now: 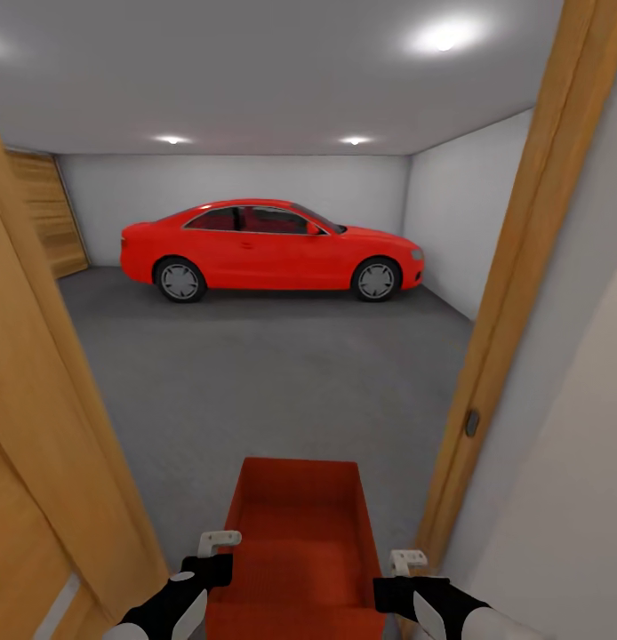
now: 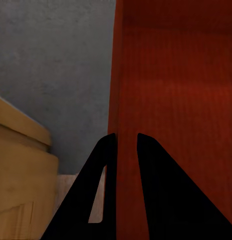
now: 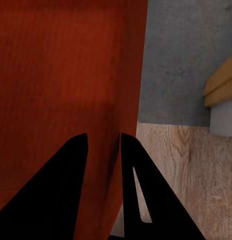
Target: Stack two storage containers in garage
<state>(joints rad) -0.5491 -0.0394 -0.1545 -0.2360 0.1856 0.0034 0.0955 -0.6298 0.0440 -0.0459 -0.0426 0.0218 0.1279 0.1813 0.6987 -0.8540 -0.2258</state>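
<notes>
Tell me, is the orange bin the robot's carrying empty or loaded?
Empty, as far as shown: the storage container faces open side up in the head view, its ribbed red interior bare. The near end is cut off.

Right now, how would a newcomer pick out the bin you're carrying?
Look through the wood-framed doorway into the grey garage with the red car. Low in front, above the grey floor, is an open orange-red bin, a gripper pinching each side wall. Unlike the glossy car, it is a small ribbed box.
</notes>
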